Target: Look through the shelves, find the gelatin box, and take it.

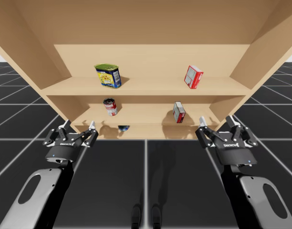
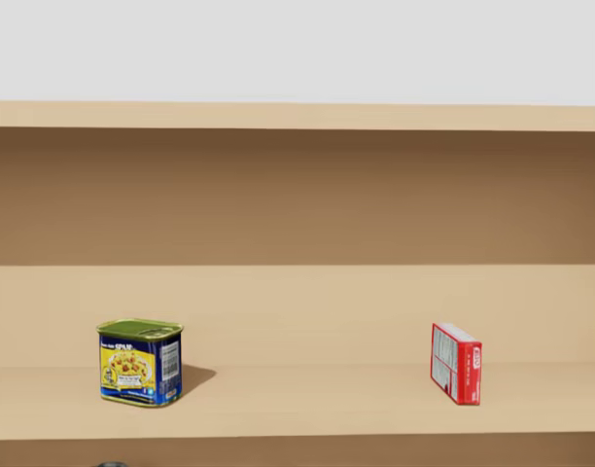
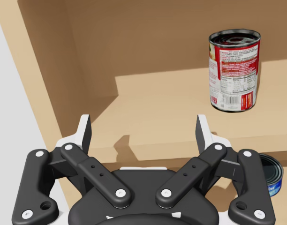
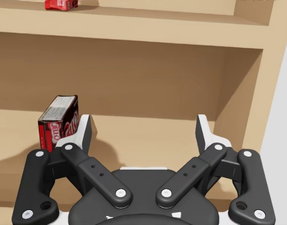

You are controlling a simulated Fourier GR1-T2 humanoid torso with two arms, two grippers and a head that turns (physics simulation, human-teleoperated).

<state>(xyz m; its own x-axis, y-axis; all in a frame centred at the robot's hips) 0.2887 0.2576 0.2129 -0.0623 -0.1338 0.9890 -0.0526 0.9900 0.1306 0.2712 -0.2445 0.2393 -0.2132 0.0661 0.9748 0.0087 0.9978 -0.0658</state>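
A bright red box (image 2: pixel 456 363) stands upright at the right of the upper shelf (image 2: pixel 297 399), also seen as the red box (image 1: pixel 193 77) from above. A darker red box (image 1: pixel 179 112) stands on the middle shelf. In the right wrist view that dark red box (image 4: pixel 57 123) is ahead and beside my right gripper (image 4: pixel 143 129), which is open and empty; the bright red box (image 4: pixel 61 4) sits one shelf higher. My left gripper (image 3: pixel 143 129) is open and empty too. Both the left gripper (image 1: pixel 79 125) and right gripper (image 1: pixel 215 120) hang in front of the lower shelf edge.
A yellow and blue tin (image 2: pixel 140 362) stands at the left of the upper shelf. A red and white can (image 3: pixel 234 70) is on the middle shelf, ahead of my left gripper. A low blue can (image 3: pixel 270 173) lies on the shelf beneath. The shelf's side walls (image 1: pixel 36 62) flank both arms.
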